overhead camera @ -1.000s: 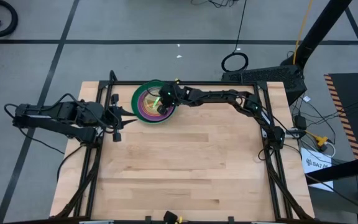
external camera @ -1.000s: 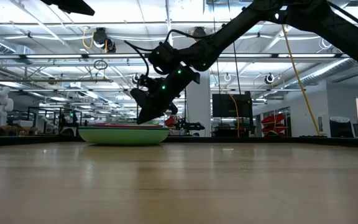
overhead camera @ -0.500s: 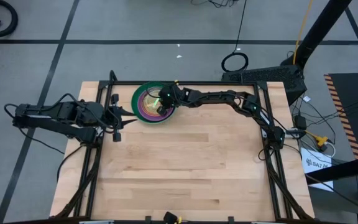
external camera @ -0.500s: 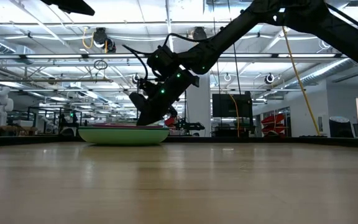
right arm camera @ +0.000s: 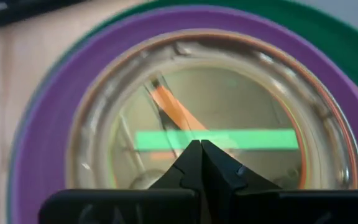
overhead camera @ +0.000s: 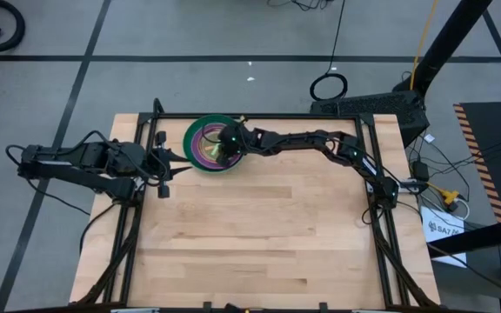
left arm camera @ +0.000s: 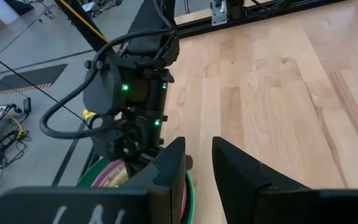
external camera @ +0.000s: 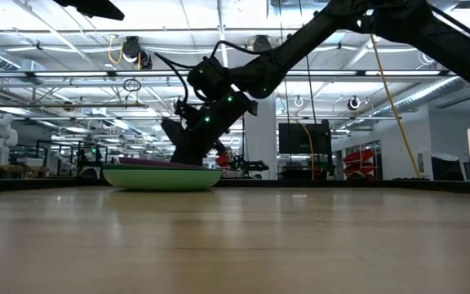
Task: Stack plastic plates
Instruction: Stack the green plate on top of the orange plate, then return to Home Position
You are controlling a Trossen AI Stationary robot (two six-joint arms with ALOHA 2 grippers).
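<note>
The plastic plates are nested in one stack that rests on the table near its far edge, left of centre. A dark green rim lies outermost, then a purple ring, then a translucent orange-rimmed plate on top. The stack's side looks light green in the low view. My right gripper is shut and points down into the top plate's hollow. My left gripper is open and empty at the table's left edge, beside the stack. My right gripper's shut fingertips come from above, slanting from the table's right, into the middle of the top plate. In the low view they reach down to the stack's rim. I cannot tell whether they touch the plate.
A black frame rail runs along the table's far edge just behind the stack. The wooden tabletop stretches bare toward the near edge. The left wrist view shows the right arm's wrist above the stack.
My right gripper has gone down and a little toward the table's left edge, still over the stack's middle. It has stayed shut.
</note>
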